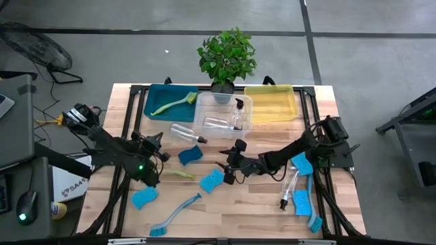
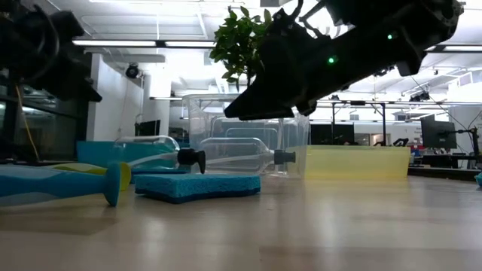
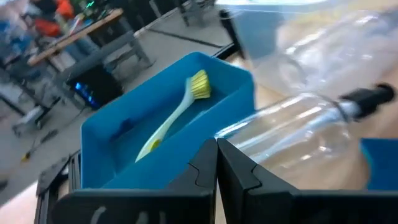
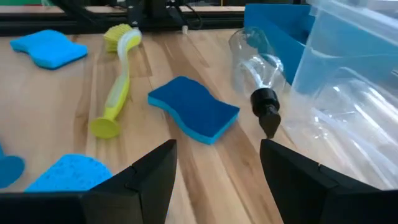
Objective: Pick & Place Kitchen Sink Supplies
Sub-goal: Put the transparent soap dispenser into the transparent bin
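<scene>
My left gripper [image 1: 157, 143] [image 3: 216, 146] is shut and empty at the table's left, above the wood, pointing at the teal bin [image 3: 168, 134]. A yellow-green brush [image 3: 180, 109] lies in that bin. A clear bottle [image 1: 185, 133] [image 3: 298, 124] lies on its side in front of the bin. My right gripper [image 1: 225, 170] [image 4: 217, 149] stands open over mid-table. A dark blue sponge [image 1: 191, 154] [image 4: 193, 109] lies flat ahead of it, and a light blue sponge [image 1: 212, 180] [image 4: 68, 171] lies beside one finger. A second yellow-green brush [image 1: 178, 174] [image 4: 118, 87] lies further left.
A clear bin [image 1: 223, 116] holding bottles, a yellow bin [image 1: 271, 102] and a potted plant [image 1: 227, 58] line the far edge. Near left lie a sponge [image 1: 144, 197] and a blue brush [image 1: 176, 214]. Under the right arm lie sponges [image 1: 301, 163], a bottle [image 1: 289, 187] and a brush [image 1: 312, 207].
</scene>
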